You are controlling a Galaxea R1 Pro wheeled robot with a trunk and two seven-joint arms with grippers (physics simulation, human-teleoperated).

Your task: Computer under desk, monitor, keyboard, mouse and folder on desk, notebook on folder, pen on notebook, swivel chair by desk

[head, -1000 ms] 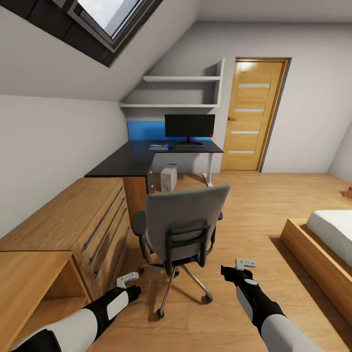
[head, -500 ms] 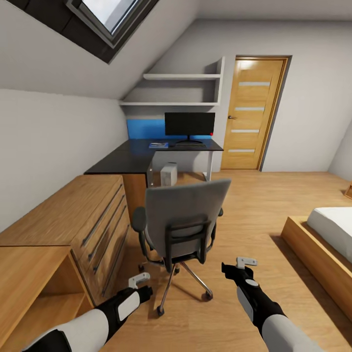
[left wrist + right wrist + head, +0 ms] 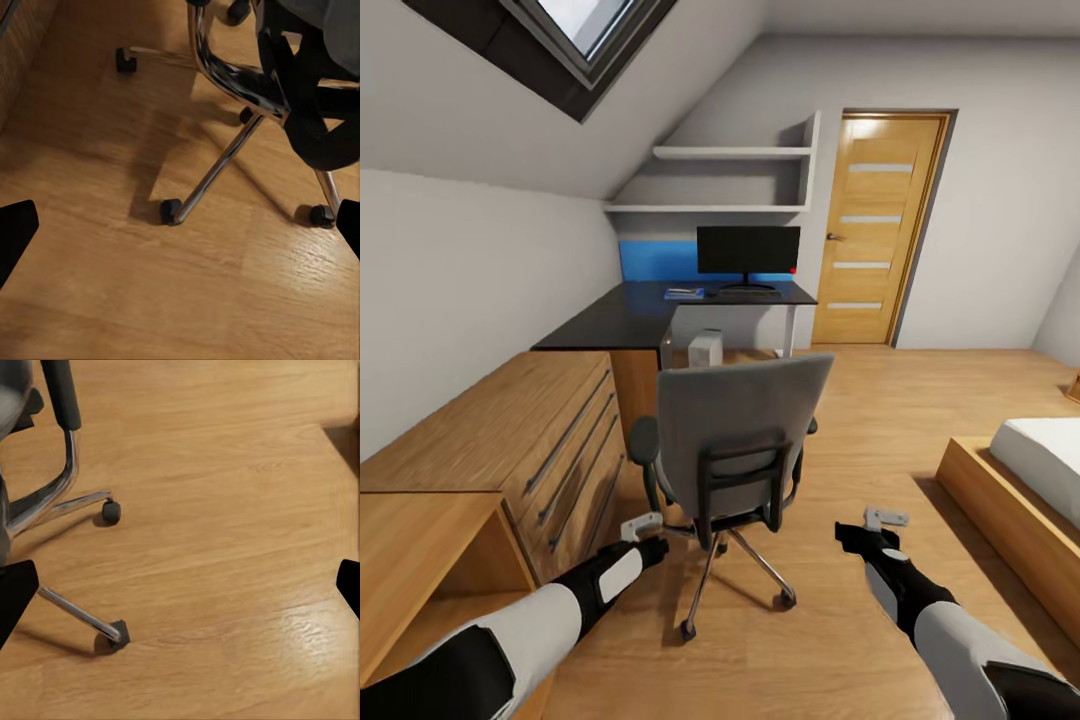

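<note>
I've lowered my body; the swivel chair [image 3: 735, 440] now sits between my left gripper [image 3: 643, 523] and right gripper [image 3: 884, 519], both spread; chair within reach.

Wrists low — all share swivel chair [image 3: 735, 440].

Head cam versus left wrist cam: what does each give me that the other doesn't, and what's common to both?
Head alone: desk, monitor, computer under the desk, door, drawers, bed, chair backrest, both claws, left and right.
Left wrist alone: close detail of the casters, with the claw's dark fingertips at the frame edges.
Both: the chair's chrome base and the wood floor.
</note>
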